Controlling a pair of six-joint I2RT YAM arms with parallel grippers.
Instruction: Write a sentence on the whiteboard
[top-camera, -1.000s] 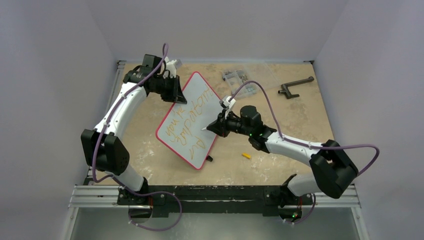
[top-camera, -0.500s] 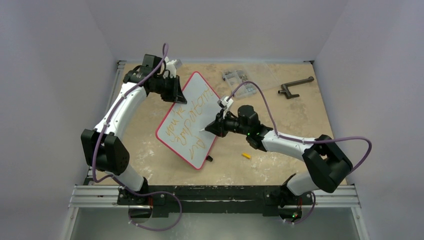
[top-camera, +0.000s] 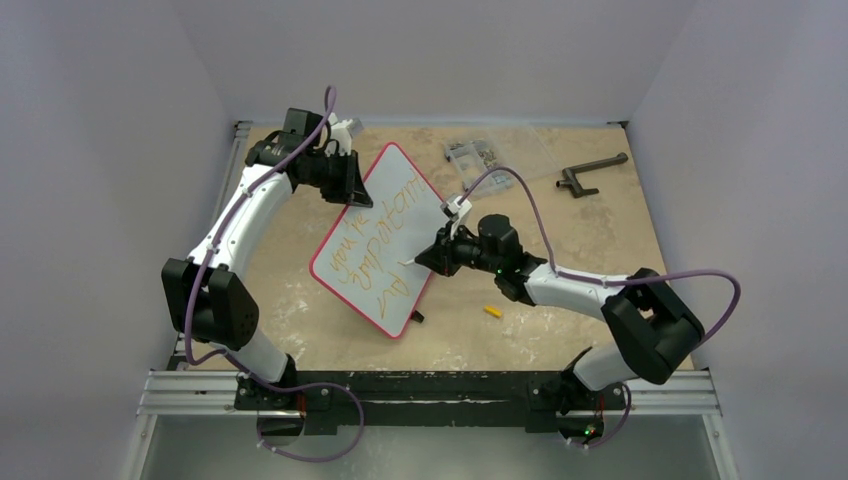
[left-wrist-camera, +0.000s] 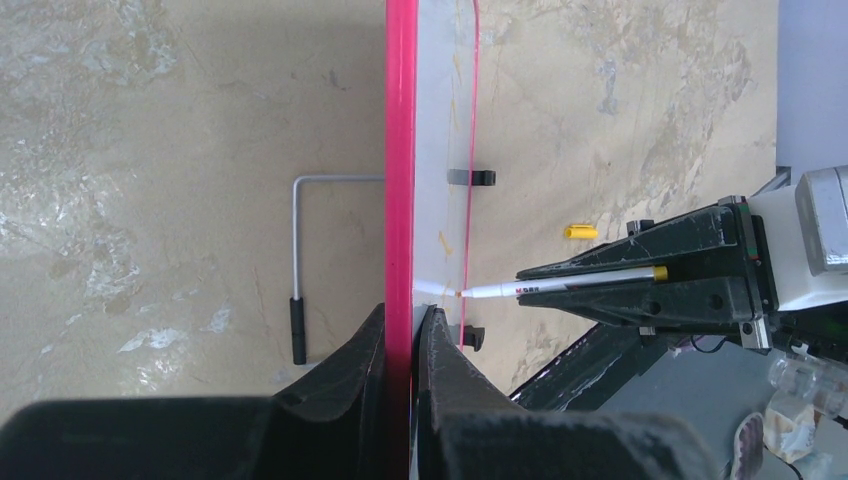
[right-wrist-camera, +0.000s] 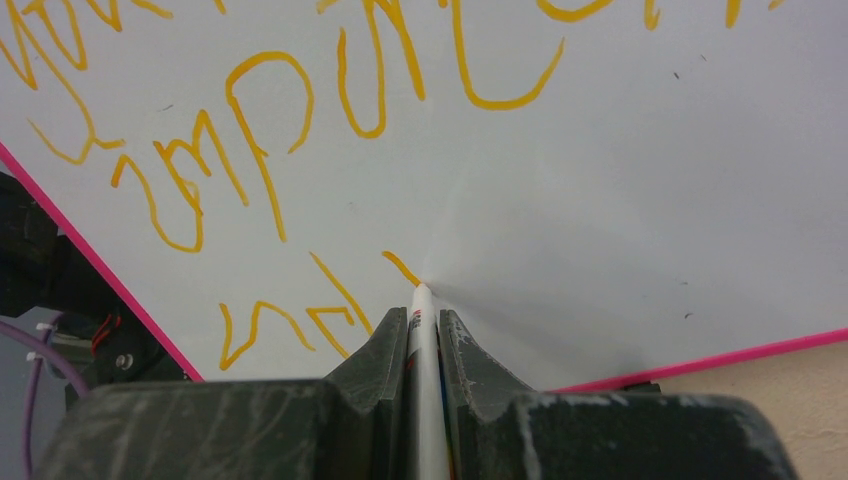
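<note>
Left gripper (left-wrist-camera: 405, 318) is clamped on the rim of the flat white, red-rimmed whiteboard (top-camera: 395, 165), mid-way across the beige table (top-camera: 300, 320). Right gripper (right-wrist-camera: 422, 320) pinches a slim white marker (right-wrist-camera: 421, 298), with the tip touching the board at the third line of the orange-yellow handwritten sentence (top-camera: 372, 248) (it starts "you").

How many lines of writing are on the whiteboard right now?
3: first line beside the left rim of the whiteboard, second line down its middle, short third line by the marker.

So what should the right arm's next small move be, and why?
Probably drag the marker tip onward along the third line: the right claw holds it touching the whiteboard at a short stroke's end, with bare board ahead, and the left claw clamps the rim.
</note>
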